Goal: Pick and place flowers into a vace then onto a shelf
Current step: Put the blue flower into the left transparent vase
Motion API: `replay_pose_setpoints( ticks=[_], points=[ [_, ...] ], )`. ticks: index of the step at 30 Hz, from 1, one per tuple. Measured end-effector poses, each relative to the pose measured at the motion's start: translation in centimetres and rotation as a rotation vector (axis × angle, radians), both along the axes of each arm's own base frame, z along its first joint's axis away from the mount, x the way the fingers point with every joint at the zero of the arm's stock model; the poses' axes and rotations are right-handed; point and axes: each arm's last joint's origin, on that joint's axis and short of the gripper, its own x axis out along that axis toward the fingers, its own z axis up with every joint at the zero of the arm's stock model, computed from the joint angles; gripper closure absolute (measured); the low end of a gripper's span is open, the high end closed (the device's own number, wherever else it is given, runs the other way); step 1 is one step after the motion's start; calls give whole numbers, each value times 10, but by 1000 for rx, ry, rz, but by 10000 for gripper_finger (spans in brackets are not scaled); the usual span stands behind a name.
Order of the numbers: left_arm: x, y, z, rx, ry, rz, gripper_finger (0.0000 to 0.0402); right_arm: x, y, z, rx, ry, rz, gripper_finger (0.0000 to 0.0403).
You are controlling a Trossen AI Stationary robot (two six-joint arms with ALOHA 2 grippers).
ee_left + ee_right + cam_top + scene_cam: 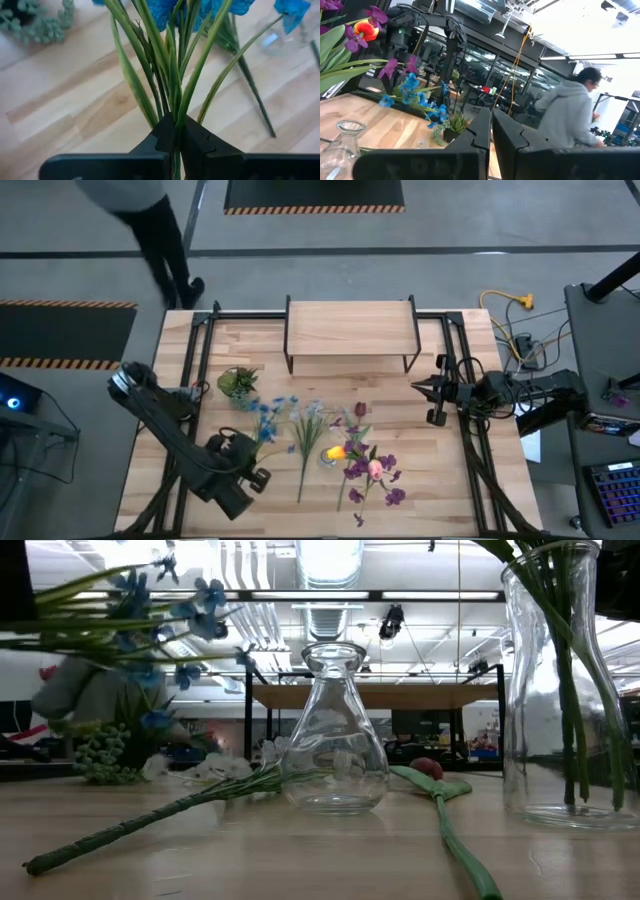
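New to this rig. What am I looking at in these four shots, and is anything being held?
It is a two-armed robot at a wooden table. One camera looks straight down, one sits at tabletop height, and one rides on each wrist.

The left end effector is near the front left of the table and is shut on the stalks of the blue flowers; its wrist camera shows the green stalks pinched between the two dark fingers.

The right end effector waits at the right side, shut and empty.

On the table: a small shelf at the back, a potted plant, a loose pale stem, a low glass vase, and a taller vase holding purple, pink and yellow flowers.

A person stands beyond the table.
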Motion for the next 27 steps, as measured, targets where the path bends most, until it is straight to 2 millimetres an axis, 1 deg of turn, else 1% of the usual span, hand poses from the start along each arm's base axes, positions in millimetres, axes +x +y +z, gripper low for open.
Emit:
replay_pose_setpoints(
  ticks=[4,10,18,23,27],
  points=[
    [-1,5,9,101,-75,-86,401,0,0,0,0,0,0,394],
    [-1,11,21,293,-216,-159,401,0,0,0,0,1,0,394],
    [2,14,30,564,-423,-139,401,0,0,0,0,1,0,394],
    [6,13,32,679,-505,-147,402,0,0,0,0,1,0,394],
    [13,13,34,722,-523,-146,402,0,0,0,0,1,0,394]
  ],
)
